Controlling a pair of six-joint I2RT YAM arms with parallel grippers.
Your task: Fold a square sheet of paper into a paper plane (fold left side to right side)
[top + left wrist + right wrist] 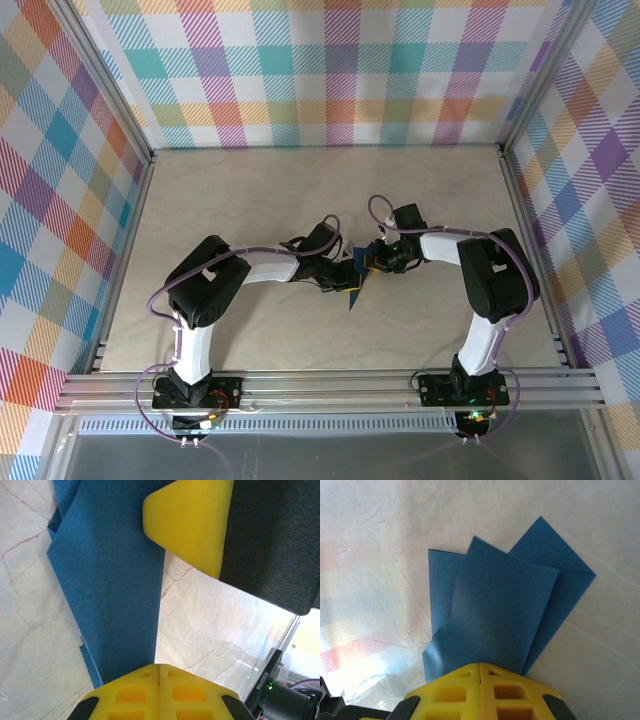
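A thin sheet of dark-blue paper point(357, 290), folded into a narrow pointed shape of several overlapping layers, is seen about midway between the left and right edges of the beige, marble-patterned worktop point(300, 190), somewhat nearer its near edge than its far one. It is gripped from both sides.

The left gripper point(335, 278), with yellow fingers on a black body, is closed on the paper. In the left wrist view its two yellow fingertips point(159, 672) are pressed together, and the blue sheet point(115, 590) runs out from between them as a long tapering strip. A yellow pad point(190, 525) of the other gripper, backed by black, is seen at the far end of that strip, right at the paper's edge.

The right gripper point(375, 262) is likewise closed on the paper. In the right wrist view its yellow fingertips point(480, 670) meet with no gap, and the folded sheet point(500, 610) fans out beyond them in stacked flaps, with three pointed corners at the far end and a small curled corner at the lower left.

From above, the paper is seen tilted, with its narrow tip directed toward the near edge of the worktop. Whether that tip touches the surface cannot be told. The worktop is enclosed by pastel checked walls point(320, 70).
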